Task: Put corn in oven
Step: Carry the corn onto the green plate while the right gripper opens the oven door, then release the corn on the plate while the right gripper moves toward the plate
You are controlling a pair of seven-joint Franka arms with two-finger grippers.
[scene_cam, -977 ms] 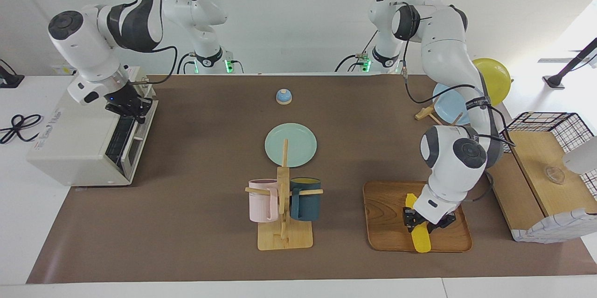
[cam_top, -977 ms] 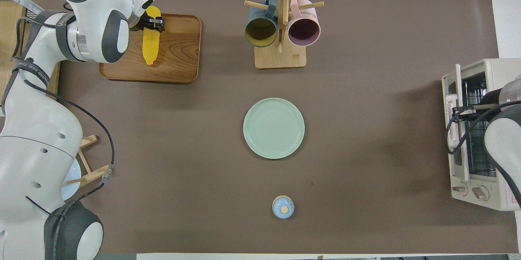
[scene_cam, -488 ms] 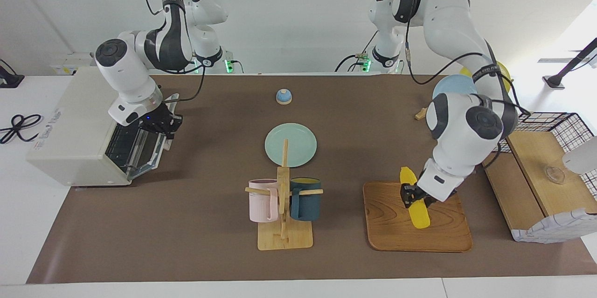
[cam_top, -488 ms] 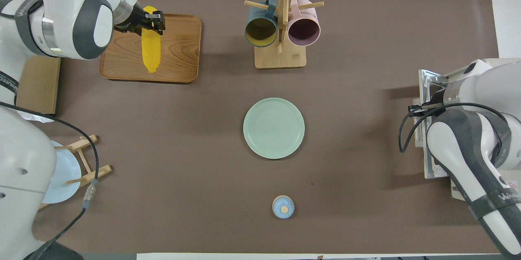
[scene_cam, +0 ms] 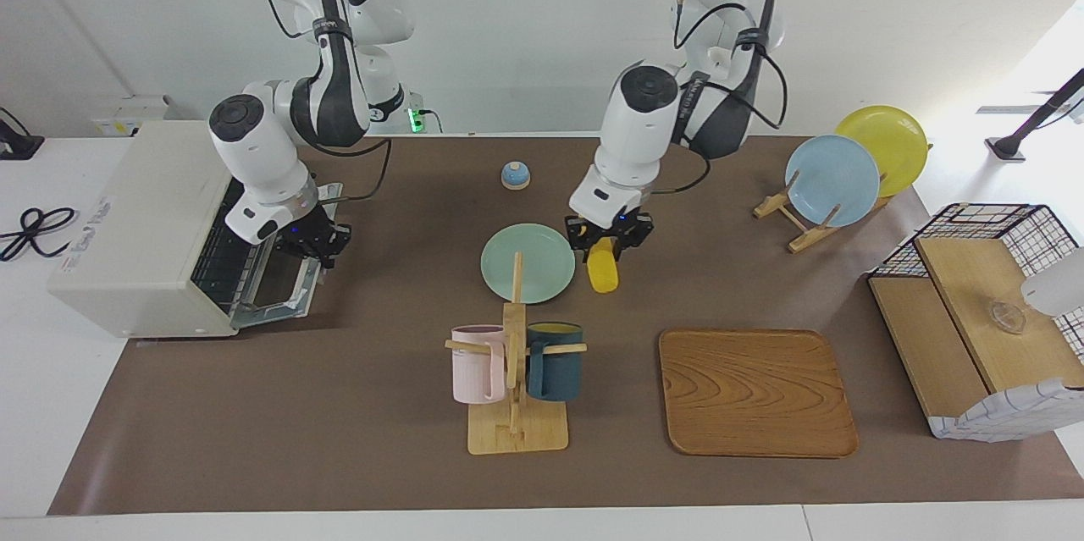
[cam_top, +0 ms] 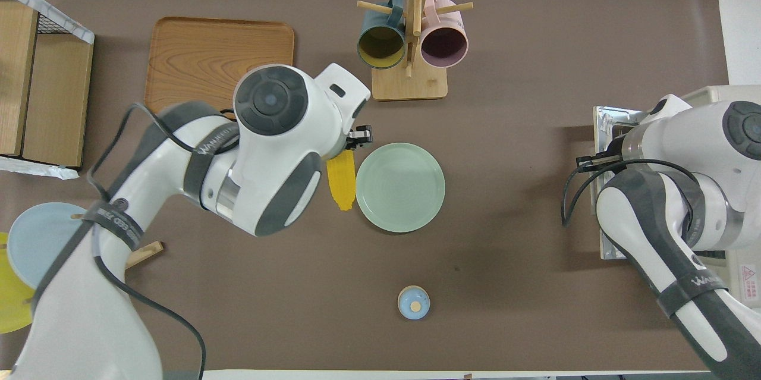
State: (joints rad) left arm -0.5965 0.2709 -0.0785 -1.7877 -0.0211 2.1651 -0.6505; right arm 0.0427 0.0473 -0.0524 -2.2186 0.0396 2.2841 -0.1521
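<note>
Two arms are at work, and we judge the risks to sit with both of them. Near the robots, the right gripper [scene_cam: 312, 243] sits at the top edge of the oven [scene_cam: 144, 228] door [scene_cam: 284, 291], which hangs lowered to nearly flat in front of the opening; we cannot tell whether its fingers clamp the handle or merely rest by it. If it lets go early the door could drop hard, and if that arm lingers in front of the opening it would block the way in. The right arm bends down from its base with the wrist turned toward the door. Farther out, toward the middle of the table, the left gripper [scene_cam: 609, 241] is clamped around the middle of the corn [scene_cam: 603, 270], which hangs from the fingers, raised beside the green plate [scene_cam: 521, 257]. Even held near its middle, the cob could swing or twist in the grip during the carry, and a tilted tip might catch the wire rack or the door edge on entry. The left arm reaches forward with its wrist pointing down over the mat. Farthest out, the wooden tray [scene_cam: 756, 393] holds nothing, and the mug rack [scene_cam: 517, 389] stands clear of the likely path.
</note>
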